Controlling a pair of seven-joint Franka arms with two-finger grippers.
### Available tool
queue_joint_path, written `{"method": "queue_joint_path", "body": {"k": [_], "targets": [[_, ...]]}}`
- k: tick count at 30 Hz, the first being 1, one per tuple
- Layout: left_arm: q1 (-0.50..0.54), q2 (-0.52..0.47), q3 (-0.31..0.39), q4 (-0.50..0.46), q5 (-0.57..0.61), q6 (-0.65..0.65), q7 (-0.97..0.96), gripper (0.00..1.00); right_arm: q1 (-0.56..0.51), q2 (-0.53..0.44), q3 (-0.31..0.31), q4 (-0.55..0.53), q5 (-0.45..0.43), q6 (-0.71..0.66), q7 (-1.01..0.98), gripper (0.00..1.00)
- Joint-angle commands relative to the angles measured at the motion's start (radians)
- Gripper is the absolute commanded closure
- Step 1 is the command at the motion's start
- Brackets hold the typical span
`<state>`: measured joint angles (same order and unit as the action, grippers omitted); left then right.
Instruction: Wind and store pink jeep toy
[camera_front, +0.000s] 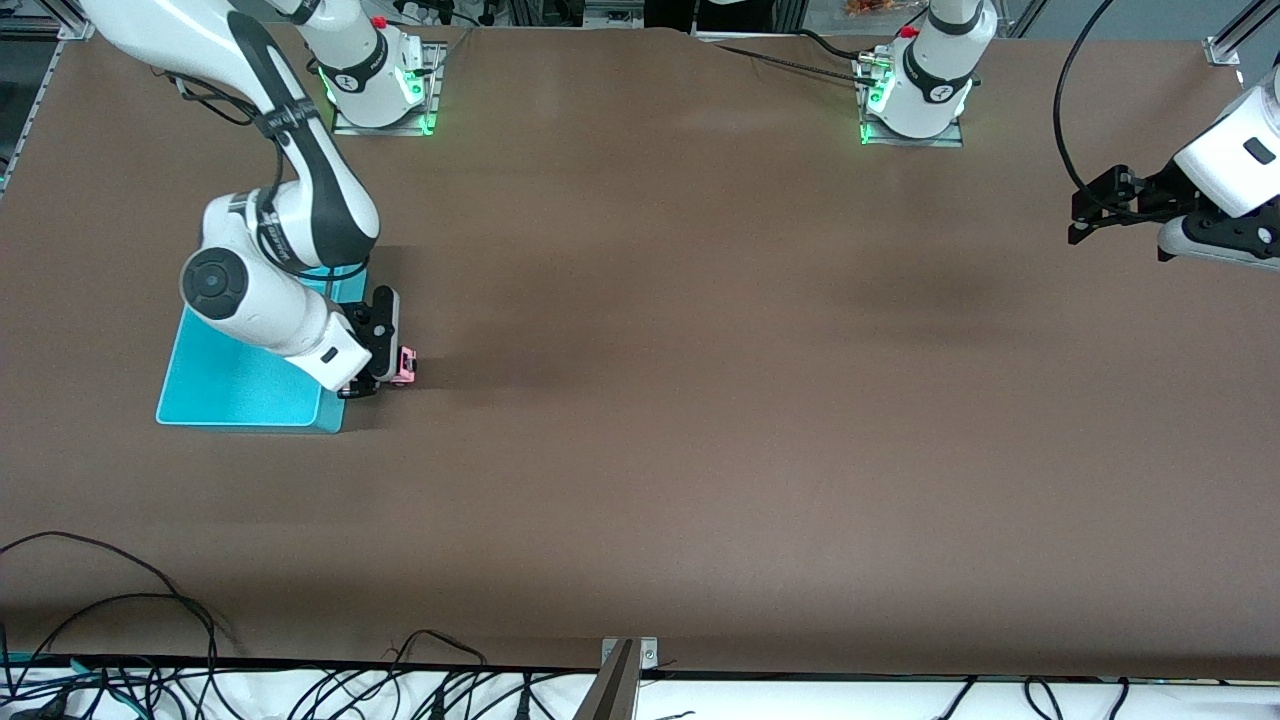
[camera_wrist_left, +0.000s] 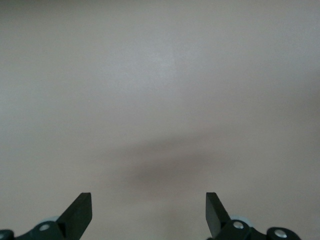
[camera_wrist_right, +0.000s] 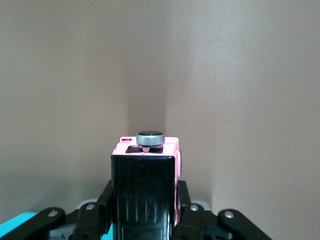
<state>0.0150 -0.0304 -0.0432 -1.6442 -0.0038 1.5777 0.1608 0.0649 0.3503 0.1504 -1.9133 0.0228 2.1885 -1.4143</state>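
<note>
The right gripper (camera_front: 398, 372) is closed on the jeep (camera_front: 405, 365), in the air above the tabletop (camera_front: 700, 400) just beside the bin (camera_front: 240, 385), at the bin's side toward the left arm's end of the tabletop. In the right wrist view the jeep's own black part faces the camera between the fingers, with pink bodywork showing at its edges and a small grey round knob (camera_wrist_right: 150, 138) standing out of the pink frame at the tip. A sliver of the bin's cyan (camera_wrist_right: 15, 225) shows at the corner of that view. I cannot tell whether the jeep's wheels touch the tabletop.

The bin is a flat cyan tray lying toward the right arm's end of the tabletop; the right arm reaches across over it and hides part of its rim.

The left gripper (camera_front: 1085, 222) waits well apart from the bin, in the air over the left arm's end of the tabletop. Its jaws stand wide open and hold nothing; the left wrist view shows its two dark fingertips (camera_wrist_left: 80, 212) over bare tabletop (camera_wrist_left: 160, 90).
</note>
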Motion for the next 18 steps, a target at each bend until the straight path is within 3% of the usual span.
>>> {"method": "queue_joint_path", "body": {"k": [1, 11, 18], "targets": [[0.002, 0.015, -0.010, 0.035, -0.002, -0.024, -0.012, 0.00, -0.011, -0.054, 0.001, 0.088, 0.017, -0.196, 0.020, 0.88], [0.002, 0.014, -0.014, 0.034, 0.001, -0.024, -0.012, 0.00, -0.014, -0.192, -0.124, 0.073, 0.019, -0.404, -0.003, 0.88], [0.002, 0.014, -0.014, 0.034, 0.001, -0.024, -0.012, 0.00, -0.014, -0.205, -0.209, 0.004, 0.019, -0.397, -0.132, 0.88]]}}
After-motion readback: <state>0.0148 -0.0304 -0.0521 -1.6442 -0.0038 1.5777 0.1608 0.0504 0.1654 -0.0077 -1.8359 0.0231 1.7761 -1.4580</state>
